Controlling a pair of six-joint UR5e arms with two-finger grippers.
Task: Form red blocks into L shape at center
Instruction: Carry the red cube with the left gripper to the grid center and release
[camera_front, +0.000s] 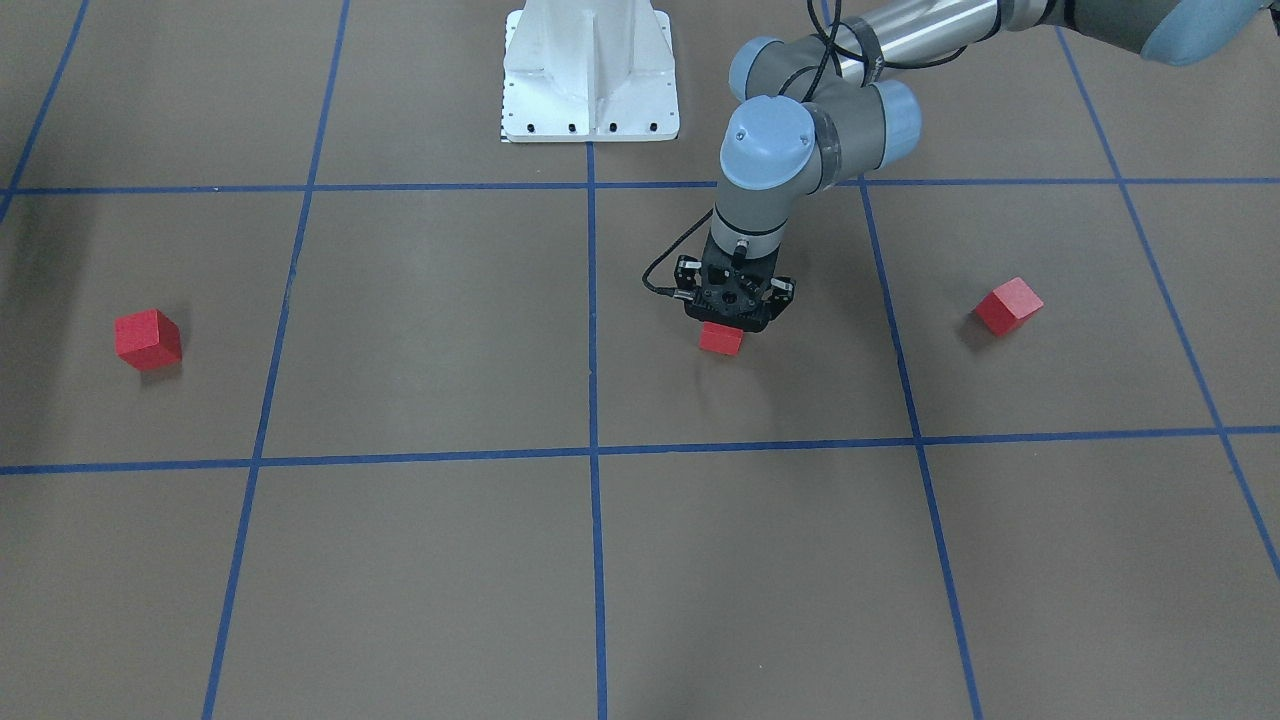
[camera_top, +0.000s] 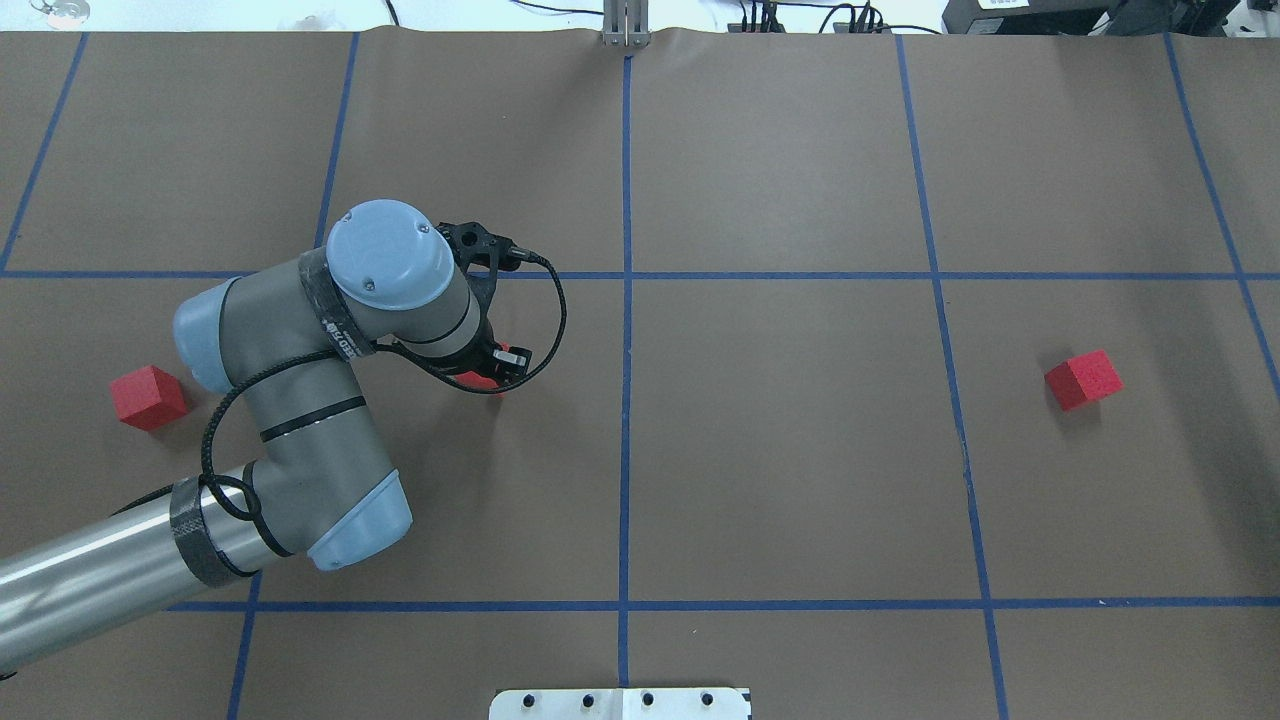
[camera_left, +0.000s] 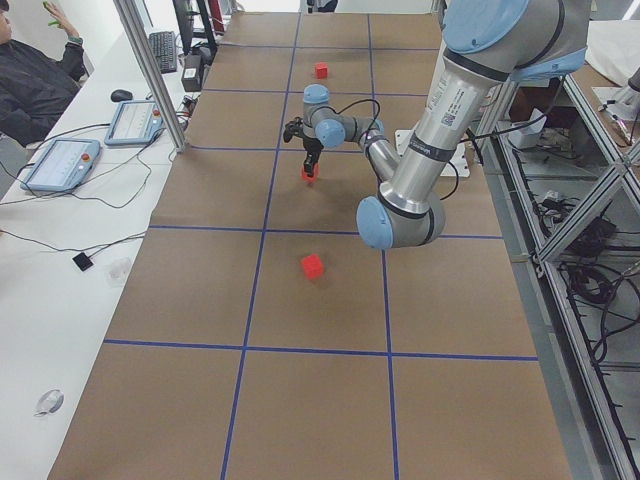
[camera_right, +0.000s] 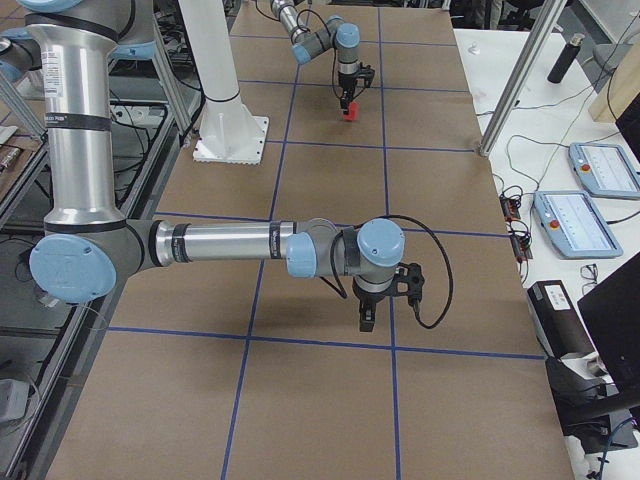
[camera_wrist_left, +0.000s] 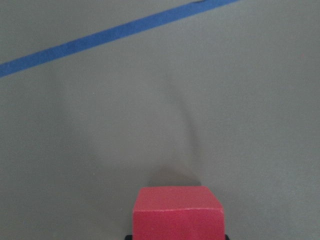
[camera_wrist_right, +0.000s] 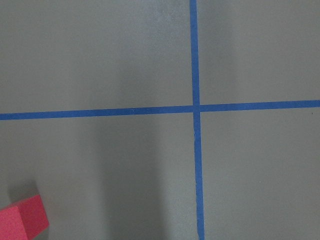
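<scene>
My left gripper (camera_front: 726, 328) is shut on a red block (camera_front: 721, 342), which fills the bottom middle of the left wrist view (camera_wrist_left: 177, 212) at or just over the brown surface. It sits left of the center tape crossing (camera_top: 625, 275) and nearer to my base. A second red block (camera_top: 148, 397) lies far left and a third (camera_top: 1083, 380) far right, both alone. The right wrist view shows a red block (camera_wrist_right: 22, 221) in its lower left corner. My right gripper (camera_right: 368, 318) shows only in the exterior right view, low over the surface, and it is open.
The white robot base (camera_front: 590, 75) stands at the table's near edge. A side bench with tablets (camera_left: 60, 165) and a seated person (camera_left: 30, 70) runs along the far side. Metal posts (camera_left: 150, 70) rise at that edge. Blue tape lines grid the brown surface.
</scene>
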